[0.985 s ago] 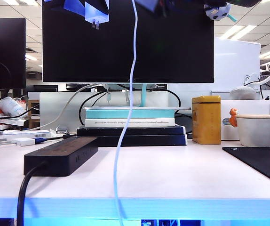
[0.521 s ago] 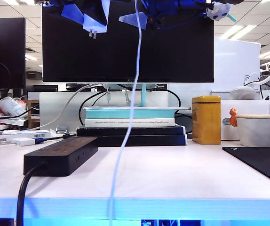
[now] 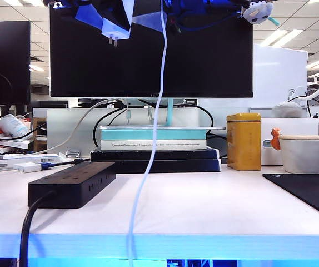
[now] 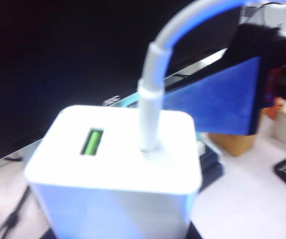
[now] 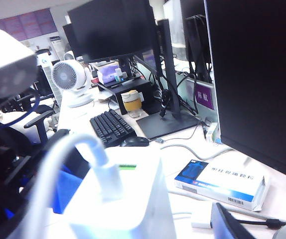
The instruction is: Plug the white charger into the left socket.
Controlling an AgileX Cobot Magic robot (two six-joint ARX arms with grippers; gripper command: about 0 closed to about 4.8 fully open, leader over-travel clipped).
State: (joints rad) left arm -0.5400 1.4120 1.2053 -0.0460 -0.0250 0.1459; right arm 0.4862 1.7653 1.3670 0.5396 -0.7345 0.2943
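The white charger (image 3: 115, 28) hangs high in front of the monitor with its two prongs pointing down. My left gripper (image 3: 110, 23) is shut on it. In the left wrist view the charger (image 4: 115, 149) fills the picture and its cable (image 4: 150, 99) rises from its top. That thin white cable (image 3: 148, 150) drops past the table's front edge. My right gripper (image 3: 154, 19) stands open right beside the charger (image 5: 128, 199), with one dark finger (image 5: 228, 225) showing. The black power strip (image 3: 73, 183) lies at the left of the table. Its top is seen at a low slant, so the left socket is hard to make out.
A large monitor (image 3: 204, 55) stands on a stack of books (image 3: 154, 150) behind the strip. A yellow tin (image 3: 244, 142), a white cup (image 3: 305, 153) and a black mat (image 3: 309, 192) are on the right. A small white piece with a blue plug (image 3: 31, 166) lies at the far left.
My right gripper has come in from the right to sit next to the charger. The hanging cable has swung slightly. The charger in my left gripper has barely moved.
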